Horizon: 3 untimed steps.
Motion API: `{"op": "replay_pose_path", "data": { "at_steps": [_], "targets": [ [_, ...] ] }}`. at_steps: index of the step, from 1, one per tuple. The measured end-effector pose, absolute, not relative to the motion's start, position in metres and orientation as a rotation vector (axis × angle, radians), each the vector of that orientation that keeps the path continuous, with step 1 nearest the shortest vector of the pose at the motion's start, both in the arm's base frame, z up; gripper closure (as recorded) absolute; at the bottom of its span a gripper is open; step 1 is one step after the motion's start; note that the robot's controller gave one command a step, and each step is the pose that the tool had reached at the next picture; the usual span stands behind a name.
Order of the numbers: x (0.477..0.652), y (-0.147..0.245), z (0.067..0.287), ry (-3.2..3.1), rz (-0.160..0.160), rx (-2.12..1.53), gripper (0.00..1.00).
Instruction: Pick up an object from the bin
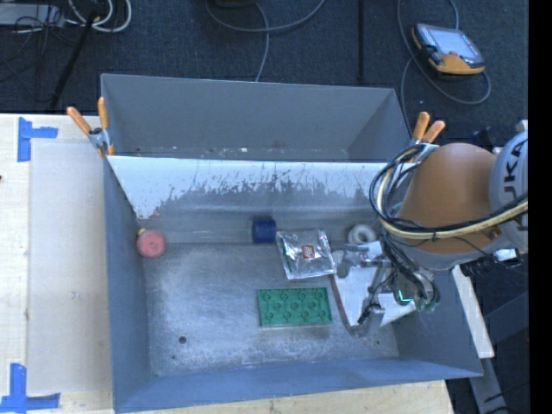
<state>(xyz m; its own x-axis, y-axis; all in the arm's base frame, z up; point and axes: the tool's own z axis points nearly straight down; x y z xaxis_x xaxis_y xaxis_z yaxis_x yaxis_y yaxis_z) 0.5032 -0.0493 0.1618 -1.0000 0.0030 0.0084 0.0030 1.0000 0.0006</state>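
Gripper (pixel 371 310) is hanging low at the right end of the bin (pixel 259 128), sitting over a white card (pixel 345 293) that's lying just right of the green plate (pixel 295 307). Can't tell if it's open or closed tbh. A clear bag (pixel 306 255) is lying just behind the plate.

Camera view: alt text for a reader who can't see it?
The arm's gripper hangs inside the grey bin at its right side, beside a green studded plate and a clear crinkled packet. A blue block and pink disc lie farther left.
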Motion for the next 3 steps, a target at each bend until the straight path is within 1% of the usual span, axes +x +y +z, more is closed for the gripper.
{"op": "replay_pose_path", "data": {
  "at_steps": [1,2,3],
  "targets": [
    [0.552,-0.004,0.066,-3.137,-0.003,-0.039,0.00],
    [0.554,-0.005,0.073,-3.141,-0.003,-0.038,1.00],
    [0.556,-0.027,0.244,-3.136,0.002,0.300,1.00]
  ]
}}
